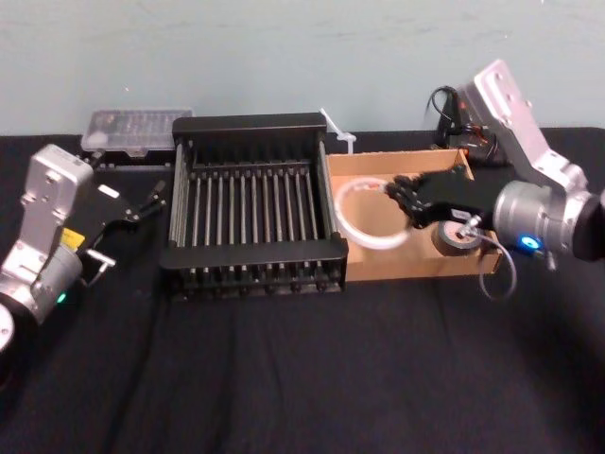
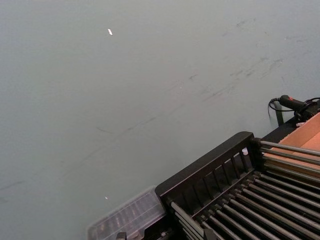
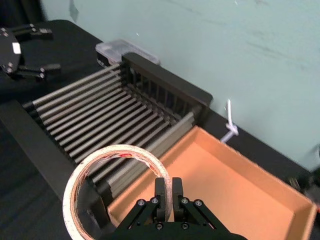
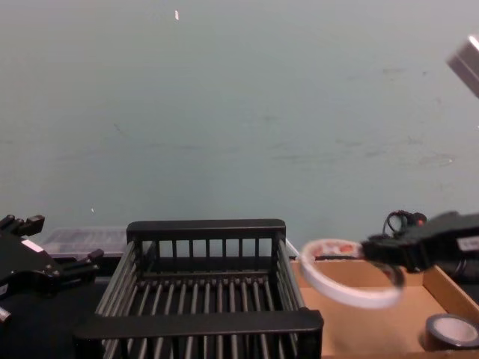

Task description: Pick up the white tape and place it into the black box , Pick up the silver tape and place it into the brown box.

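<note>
Head view: R gripper [image 1: 405, 203] is clamped on the wide, thin white tape ring w/ red print [image 1: 352, 219]. It holds the ring over the left part of the shallow brown cardboard tray [image 1: 378, 265], just beside the black slatted plastic crate [image 1: 250, 253]. The small, thick grey-silver tape roll [image 1: 458, 237] lies in the tray's right near corner, under the R arm. L gripper [image 1: 132, 219] sits left of the crate w/ fingers apart, holding nothing. A clear plastic case [image 1: 137, 128] lies behind the crate's left corner, a white zip tie [image 1: 338, 132] behind its right corner, and a black cable [image 1: 452, 112] behind the tray.

L wrist view: crate's back corner [image 2: 210, 172], the clear case [image 2: 130, 217] beside it, a strip of the tray [image 2: 306, 136] and the cable [image 2: 292, 103] against the grey-green wall [image 2: 125, 90].

R wrist view: R gripper's fingers [image 3: 162, 192] are pressed together on the white ring's band [image 3: 117, 151]. The ring hangs over the border between crate [image 3: 165, 82] and tray [image 3: 235, 185]. L gripper [image 3: 45, 49] is far off, jaws spread.

Chest view: white ring [image 4: 340, 293] is tilted, clear of the tray floor [image 4: 374, 333], w/ R gripper [image 4: 378, 254] at its right edge. Silver roll [image 4: 451, 330] lies flat in the tray at right. Nothing in the crate [image 4: 202, 323]. L gripper at lower left.
</note>
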Available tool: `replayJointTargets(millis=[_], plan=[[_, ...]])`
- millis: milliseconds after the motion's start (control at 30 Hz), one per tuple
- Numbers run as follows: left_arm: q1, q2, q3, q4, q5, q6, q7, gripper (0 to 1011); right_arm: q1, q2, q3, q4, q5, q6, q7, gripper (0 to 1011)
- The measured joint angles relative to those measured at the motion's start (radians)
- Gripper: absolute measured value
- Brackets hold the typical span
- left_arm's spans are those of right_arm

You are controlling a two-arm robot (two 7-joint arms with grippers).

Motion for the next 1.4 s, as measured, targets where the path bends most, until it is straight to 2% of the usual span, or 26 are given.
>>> replayJointTargets(millis=[367,667,1000,1133,1400], plan=[[0.0,0.0,0.0,0.0,0.0,0.0,0.0,1001,0.086,-0.062,-0.055,0.061,-0.034,-0.021,0.029,90],[0.0,0.0,0.0,0.0,0.0,0.0,0.0,1001,0.167,-0.131,-0.101,0.153,-0.064,-0.042,0.051,90],[0.0,0.0,0.0,0.0,0.0,0.0,0.0,1001,0.224,-0.188,-0.133,0.239,-0.092,-0.06,0.063,90],[0.0,0.0,0.0,0.0,0.0,0.0,0.0,1001,0.233,-0.204,-0.137,0.258,-0.103,-0.066,0.061,90],[0.0,0.0,0.0,0.0,0.0,0.0,0.0,1001,0.232,-0.201,-0.137,0.255,-0.102,-0.065,0.061,90]])
